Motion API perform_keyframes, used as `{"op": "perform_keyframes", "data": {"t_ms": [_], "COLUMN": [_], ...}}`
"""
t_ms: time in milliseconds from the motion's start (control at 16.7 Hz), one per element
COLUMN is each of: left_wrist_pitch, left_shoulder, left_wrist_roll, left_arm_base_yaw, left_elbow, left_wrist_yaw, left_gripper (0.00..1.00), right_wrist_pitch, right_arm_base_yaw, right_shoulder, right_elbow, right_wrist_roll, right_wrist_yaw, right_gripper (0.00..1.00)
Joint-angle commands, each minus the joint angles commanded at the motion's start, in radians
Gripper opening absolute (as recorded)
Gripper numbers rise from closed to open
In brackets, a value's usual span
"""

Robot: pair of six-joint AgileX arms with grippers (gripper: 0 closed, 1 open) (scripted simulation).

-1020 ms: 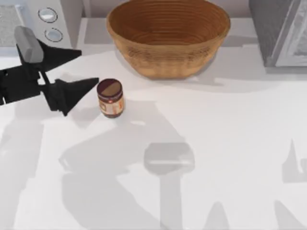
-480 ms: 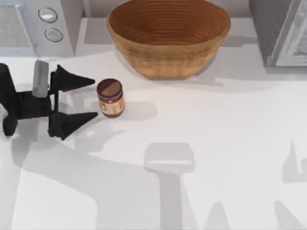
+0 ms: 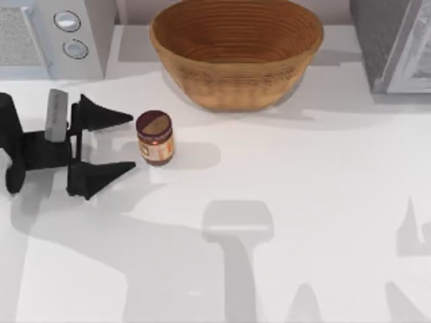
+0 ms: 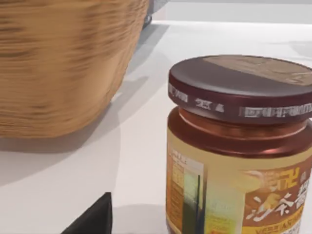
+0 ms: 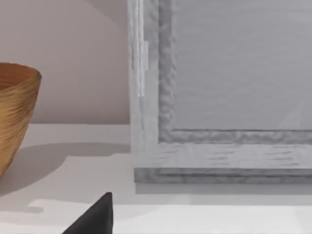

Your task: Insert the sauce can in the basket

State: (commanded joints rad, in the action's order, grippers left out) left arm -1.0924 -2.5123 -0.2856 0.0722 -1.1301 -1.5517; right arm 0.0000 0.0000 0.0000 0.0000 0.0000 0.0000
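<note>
Sauce can (image 3: 155,138) stands upright on the white table (image 3: 303,202), left of centre, in front of & well apart from the basket (image 3: 236,50) at the table's back edge. Dark brown lid w/ a tan patch; lid rim has pale print, too small to read. Left wrist view: yellow-orange label w/ white Chinese characters on a red-brown patch & a panel of fine text, unreadable. Basket is woven tan, ribbed rings inside, nothing visible in it. Left gripper (image 3: 131,141) sits just left of the can, fingers (image 3: 104,116) spread wide, tips just short of the can, not touching. Right gripper (image 5: 95,219): one dark fingertip seen, can't tell its state. Grey appliance w/ two round dials (image 3: 71,33) back left; grey box (image 3: 394,44) back right.
</note>
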Motion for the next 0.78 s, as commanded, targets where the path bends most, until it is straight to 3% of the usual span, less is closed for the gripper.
{"op": "perform_keyframes", "data": {"t_ms": [540,780], "left_wrist_pitch": [-0.241,-0.268], "left_shoulder": [-0.057,-0.069], "left_wrist_roll": [0.225,0.245], "left_arm_base_yaw": [-0.143,-0.163], "left_elbow": [-0.046,-0.051], "left_wrist_yaw": [0.145,0.164], "left_gripper": [1.00,1.00], "right_wrist_pitch": [0.000,0.000], "right_arm_base_yaw": [0.000,0.000], "right_shoulder": [0.000,0.000], "right_elbow": [0.000,0.000], "right_wrist_roll": [0.000,0.000], "right_wrist_yaw": [0.000,0.000], "right_gripper": [1.00,1.00]}}
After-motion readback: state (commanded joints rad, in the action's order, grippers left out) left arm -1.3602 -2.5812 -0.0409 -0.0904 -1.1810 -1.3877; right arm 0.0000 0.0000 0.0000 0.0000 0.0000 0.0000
